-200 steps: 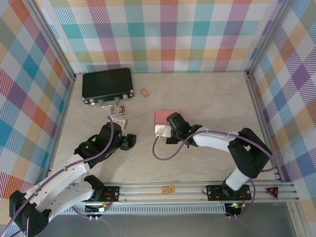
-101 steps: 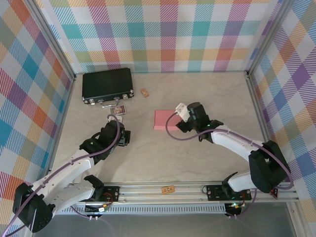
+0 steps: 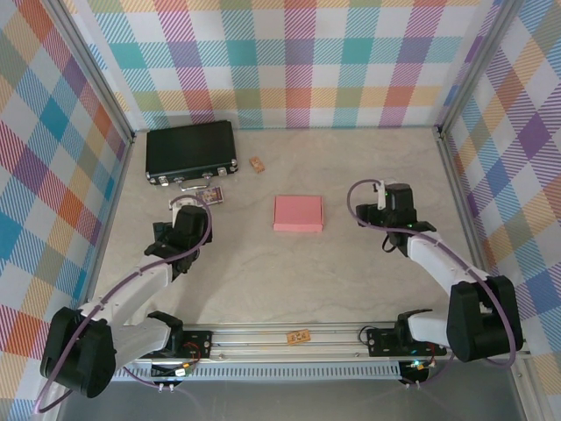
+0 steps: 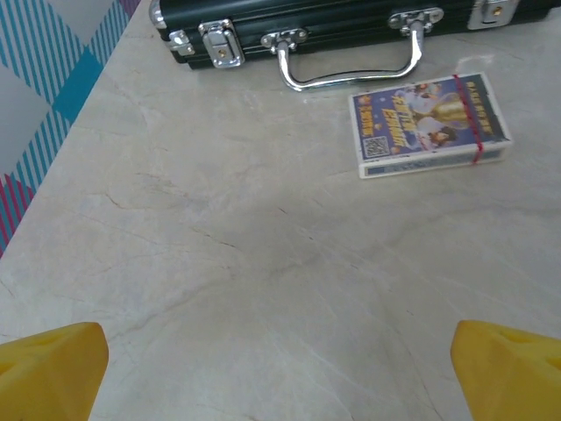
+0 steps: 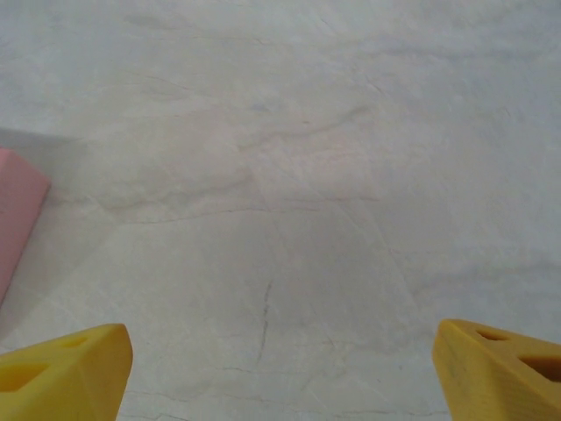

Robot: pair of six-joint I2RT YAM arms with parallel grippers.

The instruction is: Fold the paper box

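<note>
A: Left side, what is recorded?
B: A black case (image 3: 191,151) is noted at the far left of the table (image 3: 351,281), lid shut, with its handle turned toward the arms. A card deck (image 4: 429,123) is seen just beside the handle, laid flat, with a thin red band around one end.
A: Left gripper?
B: The left gripper (image 3: 186,212) is found near the deck, on its near side, and is pointed at the case. In the wrist view its yellow fingertips (image 4: 48,373) are set at opposite edges of the frame. The jaws are spread wide over bare table and nothing is held.
A: Centre?
B: A small tan block (image 3: 257,164) is logged right of the case, apart from it. The box (image 3: 298,213) is located near the middle of the table as a shallow pink rectangle, laid flat. It is touched by neither gripper.
A: Right side?
B: The right gripper (image 3: 392,195) is held right of the box, clearly apart from it. In the right wrist view one pink corner is caught at the left edge. The jaws are spread wide, bare table is seen between the fingertips, and nothing is pinched.
</note>
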